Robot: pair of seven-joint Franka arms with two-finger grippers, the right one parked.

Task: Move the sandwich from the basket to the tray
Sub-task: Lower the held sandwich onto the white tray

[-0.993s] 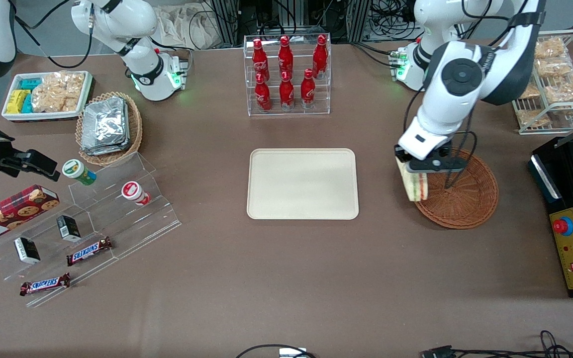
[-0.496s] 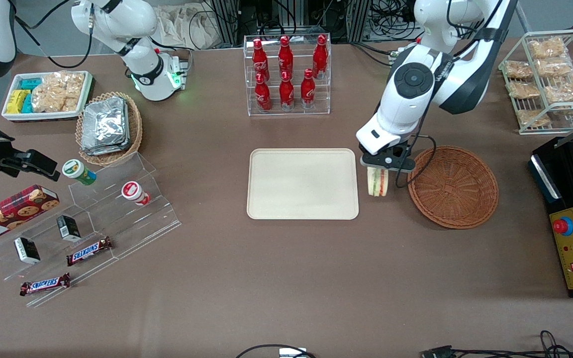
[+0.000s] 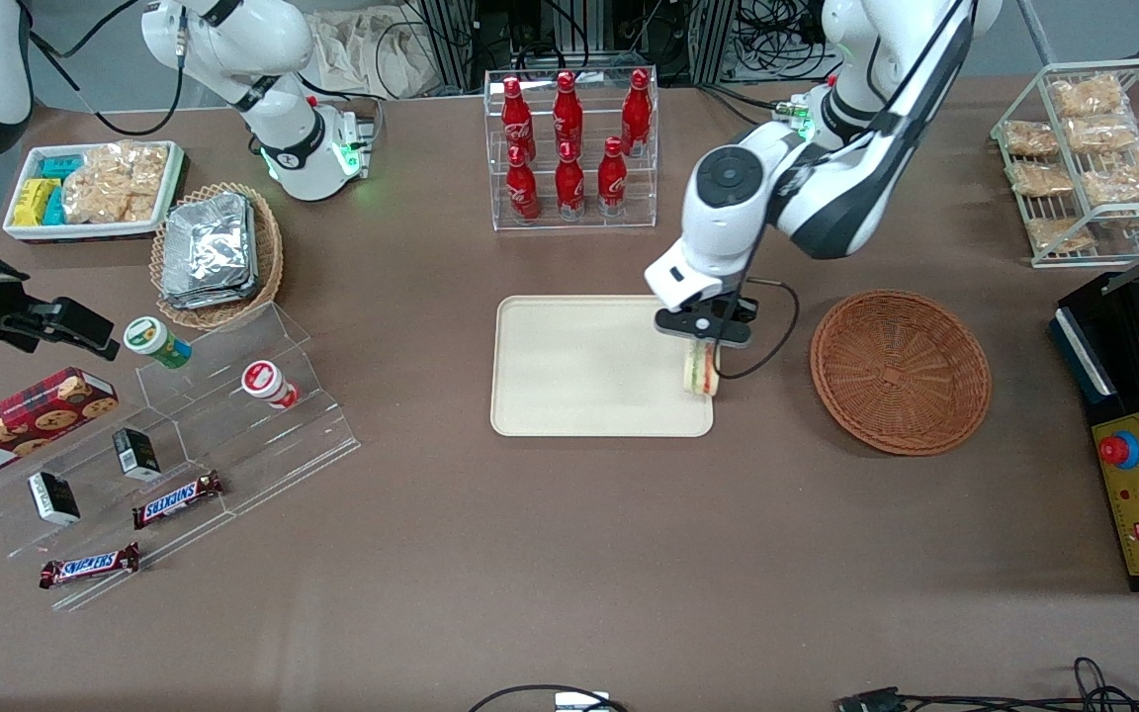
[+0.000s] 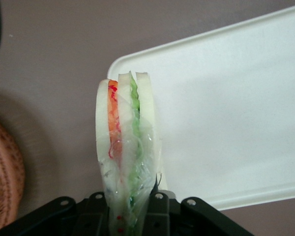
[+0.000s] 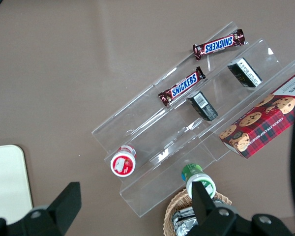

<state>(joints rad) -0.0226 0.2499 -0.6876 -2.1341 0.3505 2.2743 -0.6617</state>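
Left gripper (image 3: pixel 699 348) clenched on the sandwich (image 3: pixel 699 373), held upright above the tray (image 3: pixel 579 376) edge nearest the basket (image 3: pixel 901 371); basket bare on the brown tabletop (image 3: pixel 550 554); rack of red bottles (image 3: pixel 569 148) farther from the front camera than the tray; cables along the table's edge.

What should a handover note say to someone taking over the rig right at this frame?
Left gripper: shut on the sandwich, holding it in the air over the tray edge nearest the basket.
Done: sandwich lifted out; the basket holds nothing now.
Left: carry it farther in over the tray, lower it, open the gripper and withdraw.
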